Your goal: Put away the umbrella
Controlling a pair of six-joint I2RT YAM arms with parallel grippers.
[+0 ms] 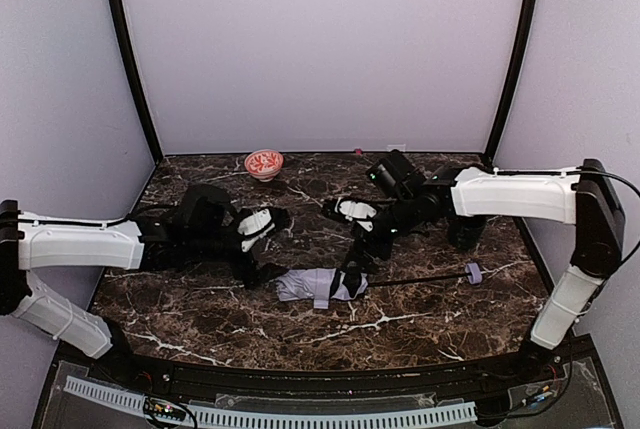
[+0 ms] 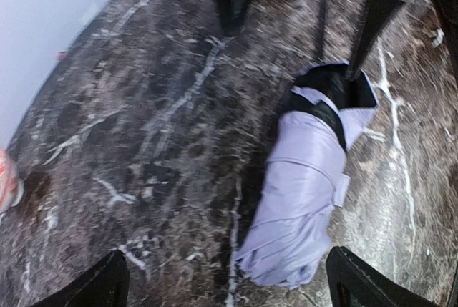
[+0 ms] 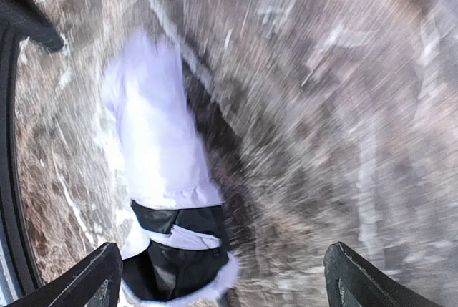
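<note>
We're over the dark marble-patterned table [image 1: 200, 319]. The folding umbrella of pale lavender-silver fabric [image 1: 318, 286] lies flat near its middle, with the canopy bundled. Its thin black shaft [image 1: 420, 278] is drawn out toward 3 o'clock and ends in the small lavender handle [image 1: 473, 272].

The left gripper [image 2: 229, 282] hangs at the bundle's 9 o'clock end, fingers spread wide and holding nothing. The right gripper [image 3: 222, 278] hovers over the black collar end, fingers likewise apart and empty; its view is smeared, so we can't read fine contact there.

As we judge it, the shaft has yet to be telescoped in. One hand should pin the bundle squarely across its width, clamping cloth and core together and not one loose fold. The other should take the handle and push straight along the shaft toward 9 o'clock, since any sideways load could bend that thin rod.

For room, there's open marble at 6 o'clock, though the near edge lies that way. The red patterned bowl [image 1: 264, 163] sits well apart at 11 o'clock by the back wall, and the handle is near the 3 o'clock edge.
</note>
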